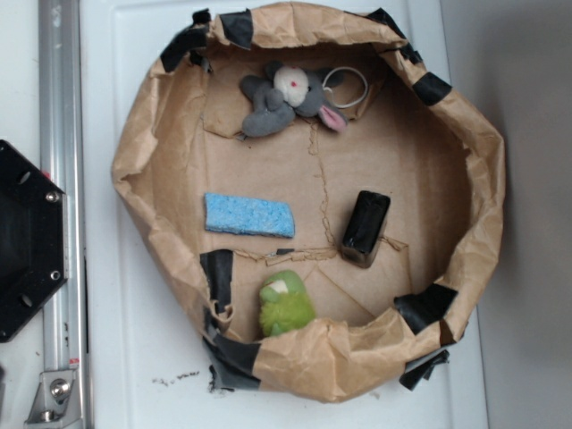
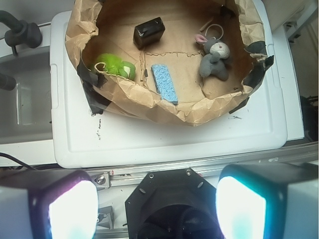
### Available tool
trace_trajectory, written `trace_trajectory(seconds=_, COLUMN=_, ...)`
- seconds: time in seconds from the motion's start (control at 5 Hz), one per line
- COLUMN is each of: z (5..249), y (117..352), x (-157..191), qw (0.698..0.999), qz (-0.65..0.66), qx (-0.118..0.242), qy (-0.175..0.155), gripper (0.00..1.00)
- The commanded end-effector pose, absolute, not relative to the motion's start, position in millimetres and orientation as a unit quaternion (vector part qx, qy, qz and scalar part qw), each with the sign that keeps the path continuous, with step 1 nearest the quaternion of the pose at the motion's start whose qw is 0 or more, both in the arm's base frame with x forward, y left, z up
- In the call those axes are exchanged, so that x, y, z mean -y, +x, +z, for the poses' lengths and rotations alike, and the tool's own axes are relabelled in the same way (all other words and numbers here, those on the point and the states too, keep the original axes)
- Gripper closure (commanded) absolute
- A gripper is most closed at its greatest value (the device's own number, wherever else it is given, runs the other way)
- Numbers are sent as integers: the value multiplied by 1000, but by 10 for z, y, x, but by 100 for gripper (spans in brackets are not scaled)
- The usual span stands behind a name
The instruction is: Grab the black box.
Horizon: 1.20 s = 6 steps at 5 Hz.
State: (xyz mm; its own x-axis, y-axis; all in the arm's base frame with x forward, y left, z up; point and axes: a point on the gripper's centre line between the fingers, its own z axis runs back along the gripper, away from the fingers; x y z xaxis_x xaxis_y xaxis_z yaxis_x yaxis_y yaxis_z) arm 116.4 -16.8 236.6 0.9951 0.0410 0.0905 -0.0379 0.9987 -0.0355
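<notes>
White tray, paper bin, black box unobstructed, gripper fingertips cropped

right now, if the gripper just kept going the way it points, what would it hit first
Probably the black mount plate, between the open fingers, centred in the wrist view. The black box lies far off that line. Depth is unclear.

Brown paper wall with black tape; glossy black box; blue sponge; green plush; grey-and-white mouse, pink ear; white table.
</notes>
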Motion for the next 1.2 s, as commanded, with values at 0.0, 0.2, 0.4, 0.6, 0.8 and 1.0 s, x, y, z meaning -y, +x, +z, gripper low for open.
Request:
trace_trajectory(seconds=0.0, z=2366, y=1164, x=168, qw=999, qz=20, qx=46, qy=-17, gripper=0)
trace_trajectory(seconds=0.2, z=2256, y=1664, x=76, qw=997, qz=58, qx=49, qy=11, gripper=0)
trace_trajectory(seconds=0.4, z=2206, y=1977, x=-38, qw=992, qz=107, qx=48, qy=36, gripper=0)
trace_trajectory(seconds=0.6, z=2121, y=2201, x=-216, qw=974, qz=221, qx=54, qy=10, gripper=0)
trace_trajectory(seconds=0.8, z=1861, y=2369, x=-398, qw=950, qz=306, qx=53, qy=-25, gripper=0)
trace_trajectory(seconds=1.0, z=1498, y=2403, x=-517, qw=903, qz=427, qx=-13, qy=-43, gripper=0)
